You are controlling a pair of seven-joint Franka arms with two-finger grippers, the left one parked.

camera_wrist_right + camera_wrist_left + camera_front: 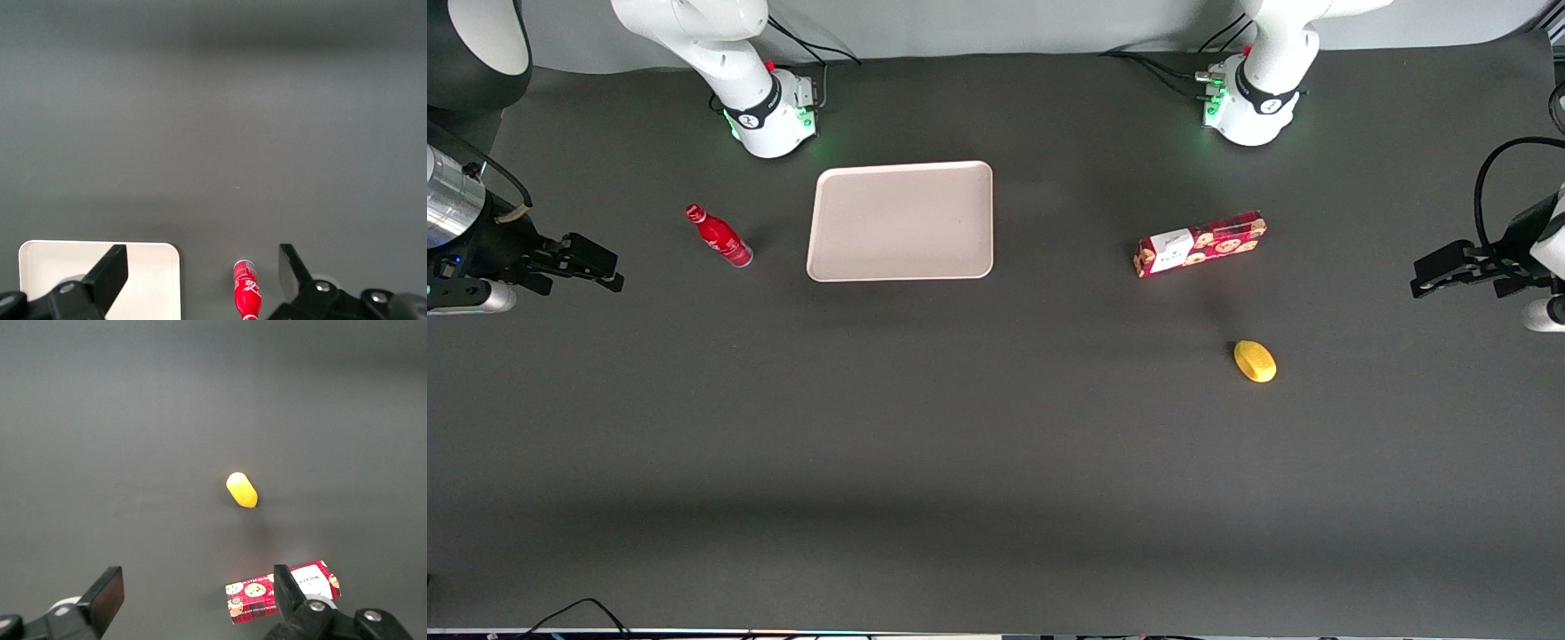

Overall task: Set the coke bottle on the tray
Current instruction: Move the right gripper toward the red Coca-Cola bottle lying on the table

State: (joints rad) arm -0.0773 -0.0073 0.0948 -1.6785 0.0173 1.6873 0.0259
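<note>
Dark grey matting covers the whole table (996,462), and the part nearest the front camera carries nothing but a few cable ends at its edge. Farther in lies a small yellow lemon-shaped object (1255,361), toward the parked arm's end. Farther again, the long red cookie box (1200,244) lies on its side, also at that end.

About level with the box, toward the working arm's end, sits the tray (901,221), pale beige-pink with a low rim and nothing on it. Just beside it, apart from its rim, the coke bottle (719,236) lies on the mat, its red cap pointing away from the tray and toward the arm bases.

The gripper (591,264) hovers at the working arm's end of the table, near the bottle but well clear of it. In the right wrist view its two fingers (112,273) stand spread wide with nothing between them, and the bottle (246,288) shows in the gap.

My judgement: the bottle is small, light and rigid, with a smooth round body that may roll or slip if nudged off-centre. The best hold looks to be across the middle of the body, fingers closing square to its long axis, rather than on the narrow neck. Nothing has been grasped, so the task is barely begun.
</note>
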